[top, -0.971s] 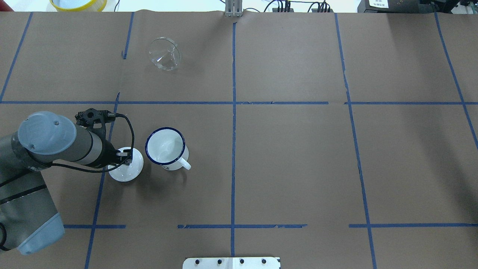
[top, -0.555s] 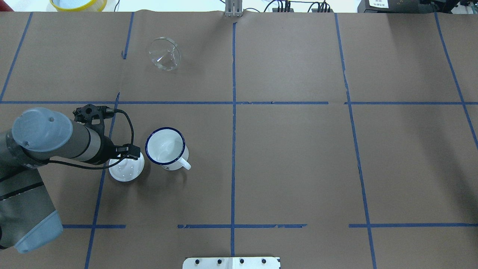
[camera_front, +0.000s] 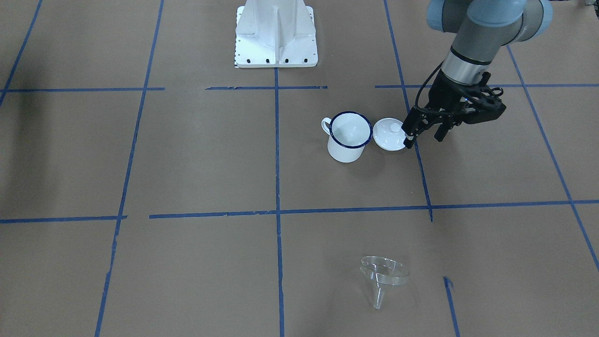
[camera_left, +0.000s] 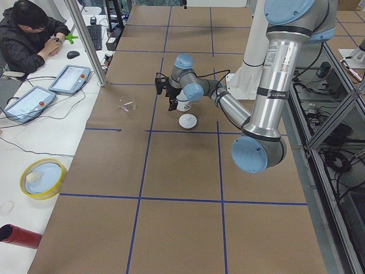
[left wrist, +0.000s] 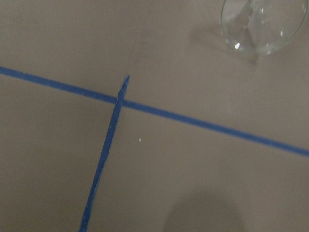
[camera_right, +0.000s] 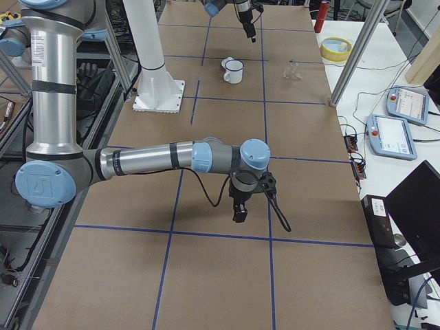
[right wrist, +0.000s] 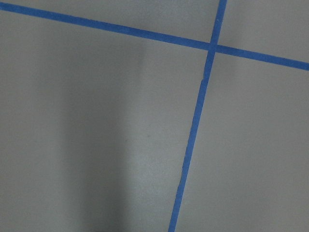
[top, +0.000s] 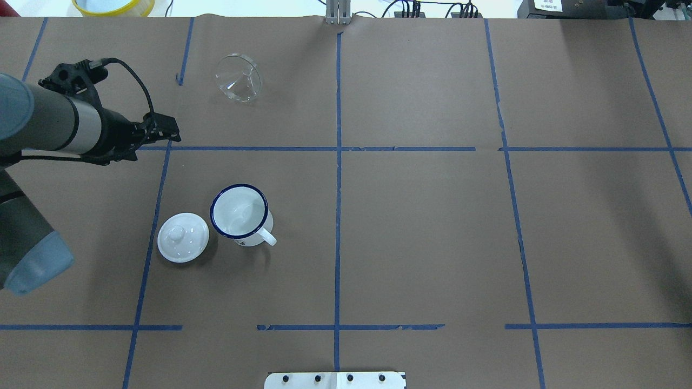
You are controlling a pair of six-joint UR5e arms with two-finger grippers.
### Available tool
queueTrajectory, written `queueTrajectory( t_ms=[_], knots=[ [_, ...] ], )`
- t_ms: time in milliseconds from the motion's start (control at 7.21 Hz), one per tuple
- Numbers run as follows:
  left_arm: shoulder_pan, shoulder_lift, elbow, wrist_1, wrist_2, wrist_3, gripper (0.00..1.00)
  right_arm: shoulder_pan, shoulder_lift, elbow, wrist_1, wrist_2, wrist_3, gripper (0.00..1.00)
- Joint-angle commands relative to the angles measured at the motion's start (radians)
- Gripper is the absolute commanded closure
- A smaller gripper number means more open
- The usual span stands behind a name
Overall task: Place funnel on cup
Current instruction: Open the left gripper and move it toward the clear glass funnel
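Note:
The clear funnel (top: 238, 77) lies on its side on the brown paper at the far left; it also shows in the front view (camera_front: 383, 274) and at the top right of the left wrist view (left wrist: 263, 24). The white cup (top: 239, 212) with a dark blue rim stands upright and empty, handle toward the near right. My left gripper (top: 171, 129) is open and empty, raised above the table between the cup and the funnel, to their left. In the front view the left gripper (camera_front: 424, 140) shows just beside the lid. My right gripper (camera_right: 239, 210) shows only in the exterior right view, over bare paper; it is empty, but I cannot tell whether it is open or closed.
A white round lid (top: 183, 237) with a knob lies just left of the cup. A yellow-rimmed bowl (top: 113, 5) sits beyond the far edge. The robot's white base plate (camera_front: 276, 32) is at the near middle. A person (camera_left: 31, 34) sits at the side desk.
My left gripper was over the white lid's knob; it has lifted off and moved toward the far side, nearer the funnel. The lid, cup and funnel have not moved.

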Motion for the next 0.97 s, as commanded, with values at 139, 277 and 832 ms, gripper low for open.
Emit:
queueTrajectory(
  t_ms=[139,277,832],
  knots=[
    [-0.024,-0.231,0.388,-0.388,0.171,-0.520,0.00,0.000,0.000,0.000,0.000,0.000,0.000,0.00],
    [-0.021,-0.332,0.524,-0.423,0.274,-0.614,0.00,0.000,0.000,0.000,0.000,0.000,0.002,0.00],
    [0.002,-0.500,0.893,-0.593,0.308,-0.747,0.00,0.000,0.000,0.000,0.000,0.000,0.000,0.00]
  ],
)
